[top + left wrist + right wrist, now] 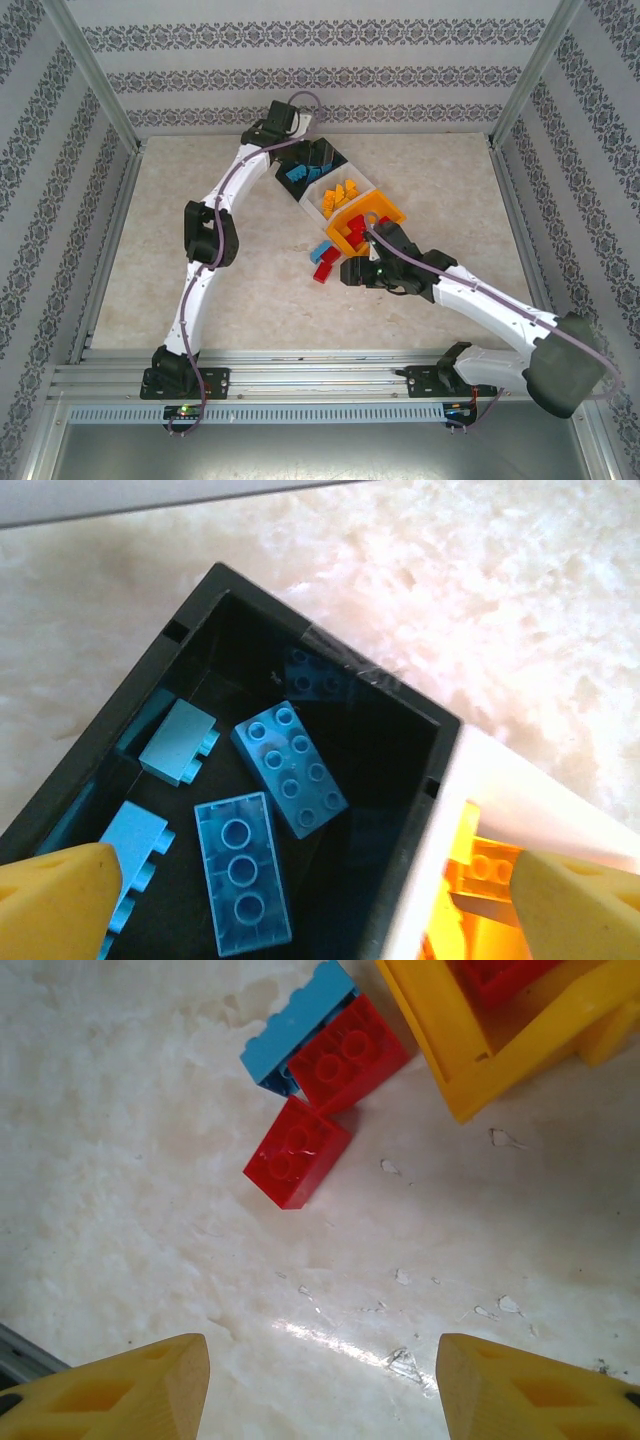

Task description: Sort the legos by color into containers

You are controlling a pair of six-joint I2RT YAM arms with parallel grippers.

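nearest the bases, the right gripper (325, 1390) hovers over bare marbled table (150, 1220). its yellow fingers (120, 1390) stand partly apart with nothing between them. just beyond it, three loose legos lie in a touching cluster. there is a red brick (298, 1152), a second red brick (348, 1055) against its far corner, and a blue brick (295, 1025) pressed to the far side of that one. just beside the cluster stands the orange bin (450, 1060), with red bricks (500, 975) inside it. next in the row, the white bin (520, 800) holds orange-yellow bricks (480, 865). farthest out, the black bin (120, 695) holds several blue bricks. one lies studs up (290, 765) and one beside it lies underside up (243, 870), with others toward the bin's left wall. the left gripper (320, 915) hangs over this bin, fingers spread wide, gripping nothing.
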